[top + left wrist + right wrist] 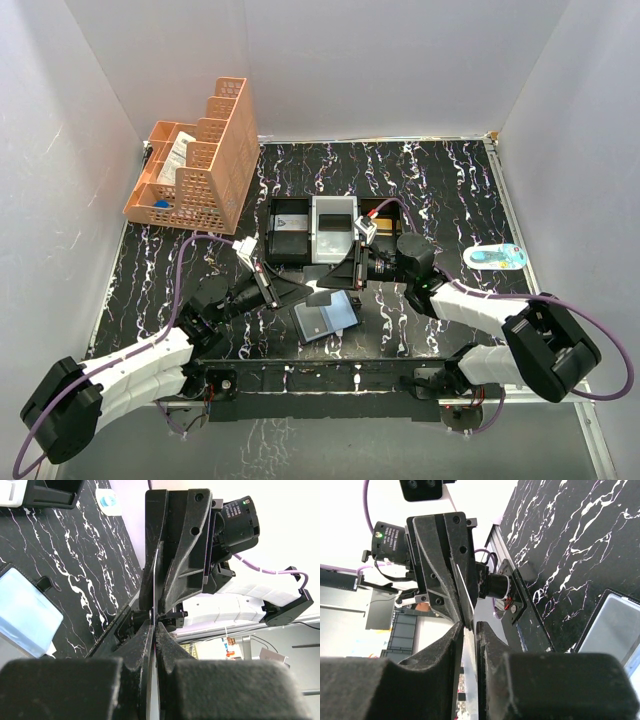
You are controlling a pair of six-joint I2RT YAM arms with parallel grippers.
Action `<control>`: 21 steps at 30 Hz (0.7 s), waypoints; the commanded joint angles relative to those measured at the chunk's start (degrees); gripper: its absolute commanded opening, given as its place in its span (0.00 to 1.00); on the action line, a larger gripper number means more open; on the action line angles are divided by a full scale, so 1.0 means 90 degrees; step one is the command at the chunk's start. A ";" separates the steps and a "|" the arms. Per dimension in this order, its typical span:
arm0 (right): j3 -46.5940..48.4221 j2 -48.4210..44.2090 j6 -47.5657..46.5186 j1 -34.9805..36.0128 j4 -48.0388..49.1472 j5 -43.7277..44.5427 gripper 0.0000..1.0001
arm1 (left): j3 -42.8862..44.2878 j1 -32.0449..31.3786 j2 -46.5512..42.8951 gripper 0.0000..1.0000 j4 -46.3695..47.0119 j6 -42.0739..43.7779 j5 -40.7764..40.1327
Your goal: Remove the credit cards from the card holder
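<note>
Nearest the arm bases, the card holder (325, 317) lay opened flat on the black marbled table (450, 190), its two grey-blue panels side by side, with nothing gripping it. In the left wrist view its small black tab (44, 583) showed at the edge of one panel. Just beyond the holder the two arms met tip to tip above the table. The left gripper (154, 622) came in from the left and its jaws were clamped tight on a thin card (154, 580), seen edge-on as a pale line. The right gripper (470, 627) came in from the right and faced it, and the same card ran between its fingers (457, 635). Those jaws stood narrowly to either side of the card, but whether they pressed on it could not be told. From above, the card itself was hard to make out between the two black fingertips. Farther back, just behind the right gripper, sat a black-and-white tray (315, 230) with three compartments. Off to the right, near the table's right edge, lay a small blue-and-white object (497, 256), too small to tell what it was. Farthest away, in the far left corner, stood an orange plastic basket (200, 160) with stepped compartments that held a few small items.
</note>
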 commanded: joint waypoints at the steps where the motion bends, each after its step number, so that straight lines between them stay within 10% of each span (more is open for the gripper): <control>1: 0.0133 0.0050 0.0072 0.0024 0.0734 -0.0448 0.13 | -0.0104 0.0036 -0.0042 0.00 0.0544 -0.0087 0.0119; 12: 0.0207 0.0048 0.0148 0.0092 0.0763 -0.0596 0.19 | -0.0183 0.0035 0.0089 0.00 0.0896 -0.0188 0.0029; 21: 0.0249 0.0063 0.0273 0.0105 0.0812 -0.0298 0.04 | -0.0292 0.0040 0.0157 0.00 0.1089 -0.0213 0.0106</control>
